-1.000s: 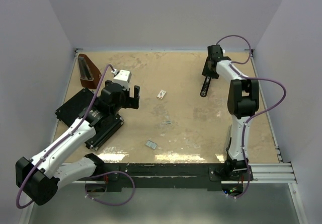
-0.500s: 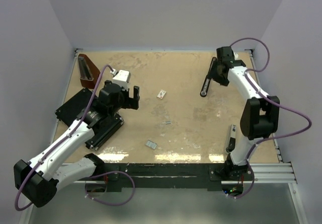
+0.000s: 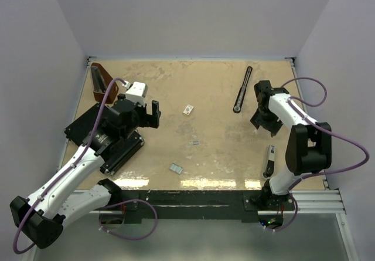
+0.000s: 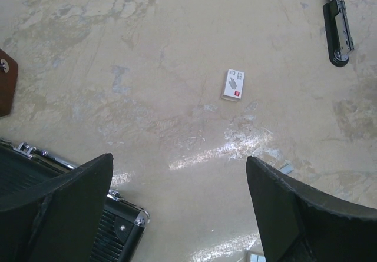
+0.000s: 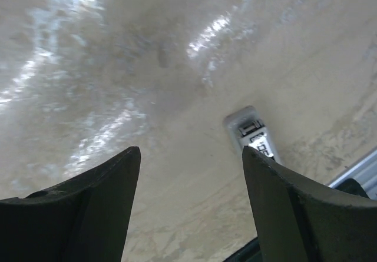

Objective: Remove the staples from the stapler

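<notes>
The stapler's slim black bar [image 3: 242, 90] lies on the table at the far right; it also shows in the left wrist view [image 4: 339, 20]. Its silvery metal bar [image 3: 269, 160] lies near the right arm's base, and its end shows in the right wrist view [image 5: 253, 133]. A small silvery strip of staples [image 3: 176, 168] lies near the front edge, just visible in the left wrist view [image 4: 257, 257]. My right gripper [image 3: 263, 123] [image 5: 190, 153] is open and empty above bare table between the two bars. My left gripper [image 3: 147, 119] [image 4: 178, 162] is open and empty at the left.
A flat black box [image 3: 105, 135] [image 4: 70, 226] lies under the left arm. A brown wedge [image 3: 101, 83] stands at the far left. A small white box with a red mark [image 3: 188, 109] [image 4: 234, 85] and a tiny silvery bit [image 3: 195, 143] lie mid-table.
My right gripper has drawn away from the black bar toward the near right, leaving the bar lying on the table. My left gripper has risen slightly.
</notes>
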You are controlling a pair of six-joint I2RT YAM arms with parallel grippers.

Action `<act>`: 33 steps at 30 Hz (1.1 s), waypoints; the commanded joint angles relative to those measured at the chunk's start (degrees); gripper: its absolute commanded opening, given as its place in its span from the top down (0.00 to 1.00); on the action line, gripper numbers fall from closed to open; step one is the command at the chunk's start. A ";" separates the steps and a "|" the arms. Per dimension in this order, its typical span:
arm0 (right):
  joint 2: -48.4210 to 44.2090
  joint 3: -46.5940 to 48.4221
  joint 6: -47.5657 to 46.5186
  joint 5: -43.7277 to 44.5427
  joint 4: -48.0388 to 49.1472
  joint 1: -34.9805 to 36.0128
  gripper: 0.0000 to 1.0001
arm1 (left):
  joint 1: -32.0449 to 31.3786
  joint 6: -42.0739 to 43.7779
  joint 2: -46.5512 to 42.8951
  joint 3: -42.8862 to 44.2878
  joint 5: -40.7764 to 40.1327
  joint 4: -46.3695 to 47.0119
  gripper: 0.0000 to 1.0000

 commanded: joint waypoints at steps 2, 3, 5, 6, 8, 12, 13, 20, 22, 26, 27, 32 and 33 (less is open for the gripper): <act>1.44 -1.84 2.19 7.56 -5.01 -1.63 0.25 | 0.06 -0.11 -1.40 0.21 1.36 1.83 0.01; 2.14 -1.67 1.93 8.35 -5.27 -1.98 0.24 | 0.06 -0.11 -1.40 0.21 1.62 2.01 0.01; 4.77 -1.32 0.35 8.27 -5.62 -1.98 0.24 | 0.06 -0.02 -1.23 0.47 2.06 1.92 0.02; 5.66 -1.58 0.25 8.96 -6.32 -1.98 0.24 | 0.06 -0.11 -0.88 0.56 2.15 1.84 0.02; 7.15 -2.45 0.08 9.41 -6.68 -1.98 0.23 | 0.06 -0.37 -0.88 0.91 1.46 1.40 0.02; 7.77 -4.57 -1.33 8.36 -5.54 -2.07 0.23 | 0.06 -0.46 -1.58 0.74 0.84 1.39 0.02; 7.86 -4.83 -1.68 7.57 -5.27 -2.07 0.23 | 0.06 -0.55 -1.75 0.65 1.01 1.48 0.02; 4.44 -9.22 -7.03 0.99 -0.18 -3.91 0.26 | 0.06 -0.37 -2.02 0.56 -0.39 1.22 0.02; 2.60 -9.84 -9.22 -0.95 1.49 -4.09 0.26 | 0.06 -0.37 -2.11 0.47 -0.40 1.31 0.02; 2.77 -9.76 -11.78 -7.10 2.73 -4.00 0.30 | 0.06 -0.46 -2.28 0.47 0.31 1.83 0.02; 2.33 -9.84 -12.48 -7.98 3.51 -4.00 0.33 | 0.06 -0.37 -2.20 0.21 0.57 2.10 0.02; -1.18 -11.69 -16.01 -15.37 6.42 -4.00 0.36 | 0.06 -0.55 -1.49 0.38 -0.13 1.84 0.02; -1.45 -11.95 -16.09 -16.07 6.59 -4.09 0.37 | 0.06 -0.81 -1.40 0.38 -0.65 1.57 0.02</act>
